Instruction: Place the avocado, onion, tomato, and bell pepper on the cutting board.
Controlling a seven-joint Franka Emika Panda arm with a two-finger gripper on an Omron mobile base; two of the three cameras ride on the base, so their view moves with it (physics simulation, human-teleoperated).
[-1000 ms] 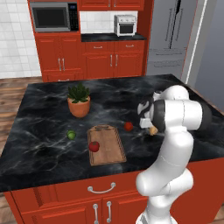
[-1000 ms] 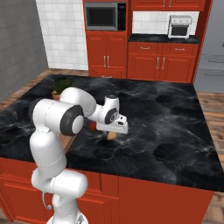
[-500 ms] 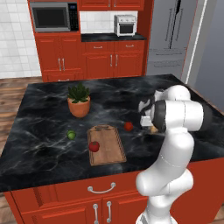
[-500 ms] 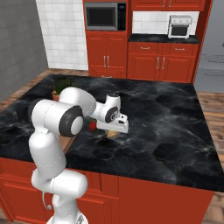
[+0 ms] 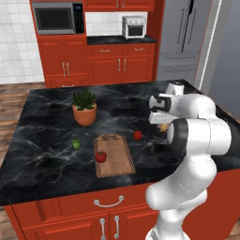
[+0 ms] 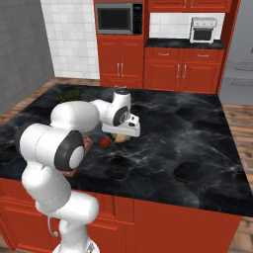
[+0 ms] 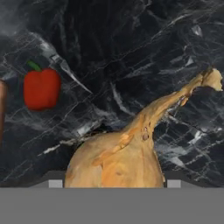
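My gripper (image 5: 161, 122) hangs over the right part of the black counter, shut on the tan onion (image 5: 163, 127). In the hand view the onion (image 7: 118, 157) sits between the jaws, its pointed stalk reaching up to the right. The red bell pepper (image 5: 137, 135) lies on the counter just right of the wooden cutting board (image 5: 117, 159), and shows with its green stem in the hand view (image 7: 41, 87). A red tomato (image 5: 100, 156) rests on the board's left part. The green avocado (image 5: 76, 144) lies on the counter left of the board. From the right, the onion (image 6: 121, 138) shows under the gripper (image 6: 121, 134).
A potted plant (image 5: 85, 108) stands behind the board toward the back left. The counter's front edge runs close below the board. The arm's big white joints (image 5: 199, 136) stand at the counter's right front corner.
The jaws have closed around the onion, and the hand has risen slightly with it. The other items have not moved.
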